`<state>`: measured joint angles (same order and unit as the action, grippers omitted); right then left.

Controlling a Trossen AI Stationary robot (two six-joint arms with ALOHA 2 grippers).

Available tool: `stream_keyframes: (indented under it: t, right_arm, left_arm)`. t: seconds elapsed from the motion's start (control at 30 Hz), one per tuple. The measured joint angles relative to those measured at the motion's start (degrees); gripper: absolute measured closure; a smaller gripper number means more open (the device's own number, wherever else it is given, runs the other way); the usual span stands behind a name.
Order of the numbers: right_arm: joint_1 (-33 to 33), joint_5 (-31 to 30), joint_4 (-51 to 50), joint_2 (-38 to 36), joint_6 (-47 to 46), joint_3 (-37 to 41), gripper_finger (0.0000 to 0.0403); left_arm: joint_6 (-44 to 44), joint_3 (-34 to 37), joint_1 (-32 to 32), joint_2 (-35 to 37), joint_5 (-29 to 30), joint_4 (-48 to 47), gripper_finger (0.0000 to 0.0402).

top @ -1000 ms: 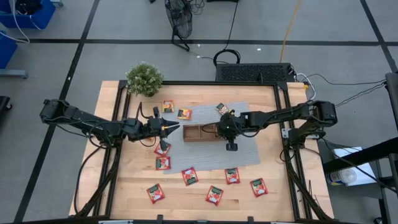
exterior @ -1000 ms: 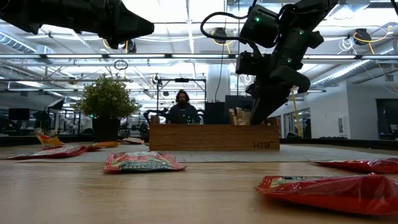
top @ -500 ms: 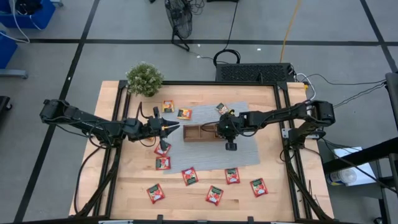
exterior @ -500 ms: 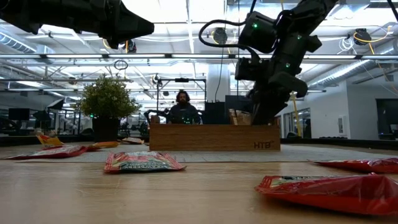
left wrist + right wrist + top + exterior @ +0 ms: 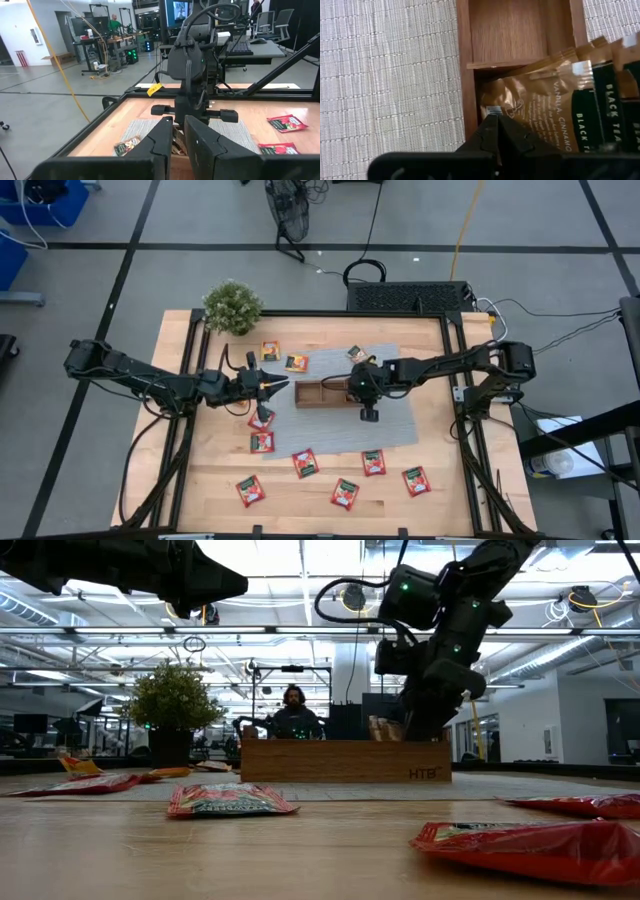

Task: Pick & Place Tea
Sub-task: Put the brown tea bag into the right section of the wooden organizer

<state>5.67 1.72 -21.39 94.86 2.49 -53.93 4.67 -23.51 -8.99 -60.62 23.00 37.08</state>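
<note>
While the right gripper (image 5: 496, 125) hangs over the right end of the wooden tray (image 5: 322, 393), its fingers are pressed fully together, tips at the corner of a grey-brown sachet (image 5: 540, 120) standing in that end compartment. Whether the tips pinch the packet's corner or merely touch it cannot be told. More brown sachets lean in a row beside it, while the next compartment shows bare wood.

The left gripper (image 5: 281, 384) waits in the air just off the tray's left end, its fingers nearly closed with only a slit between them, and nothing in them.

Most of the tea is still outside the tray. Red sachets (image 5: 305, 463) lie scattered along the front part of the tabletop, and two more (image 5: 261, 418) lie near the left gripper. Orange-yellow sachets (image 5: 296, 363) rest toward the back edge, near the potted plant (image 5: 233, 306) at the back left corner. One more brown packet (image 5: 354, 353) lies on the grey mat (image 5: 395, 420) behind the tray.

These packets look light, thin and crinkly, likely slick foil or paper. Lying flat, they offer little to grab, so an edge or corner is probably the best hold. A weak pinch could let one slide free.
</note>
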Motion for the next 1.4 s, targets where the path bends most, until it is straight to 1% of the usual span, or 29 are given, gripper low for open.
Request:
stream_keyframes:
  t: [0.17, 0.27, 0.5, 0.67, 0.83, 0.93, 1.0, 1.1, 1.3, 1.4]
  right_arm:
    - [-0.1, 0.5, -0.2, 2.5, 0.1, 0.0, 0.0403]
    - [-0.2, 1.3, -0.3, 2.6, -0.4, 0.0, 0.0403]
    - [-0.1, 0.7, -0.6, 2.7, -1.7, 0.1, 0.0403]
    - [-1.1, -5.3, -0.7, 2.7, -2.0, 0.2, 0.0403]
    - [-2.8, -6.7, -0.8, 2.7, -3.5, 0.2, 0.0403]
    - [-4.4, -9.4, -1.1, 2.8, -3.8, 0.2, 0.0403]
    - [-5.4, -10.1, -1.0, 2.7, -3.5, 0.2, 0.0403]
    - [-6.6, -10.9, -0.2, 1.5, -3.5, 0.2, 0.0403]
    - [-8.6, -16.8, -0.8, -1.6, -3.4, 0.4, 0.0403]
    - [-8.9, -17.8, -1.2, -2.7, -3.3, 0.5, 0.0403]
  left_arm:
    - [0.0, 0.0, 0.0, 0.0, 0.0, 0.0, 0.0344]
    - [0.0, 0.0, 0.0, 0.0, 0.0, 0.0, 0.0344]
    - [0.0, 0.0, 0.0, 0.0, 0.0, 0.0, 0.0344]
    - [0.0, 0.0, 0.0, 0.0, 0.0, 0.0, 0.0344]
    - [0.0, 0.0, 0.0, 0.0, 0.0, 0.0, 0.0344]
    - [0.0, 0.0, 0.0, 0.0, 0.0, 0.0, 0.0344]
    - [0.0, 0.0, 0.0, 0.0, 0.0, 0.0, 0.0344]
    - [0.0, 0.0, 0.0, 0.0, 0.0, 0.0, 0.0344]
    - [0.0, 0.0, 0.0, 0.0, 0.0, 0.0, 0.0344]
    - [0.0, 0.0, 0.0, 0.0, 0.0, 0.0, 0.0344]
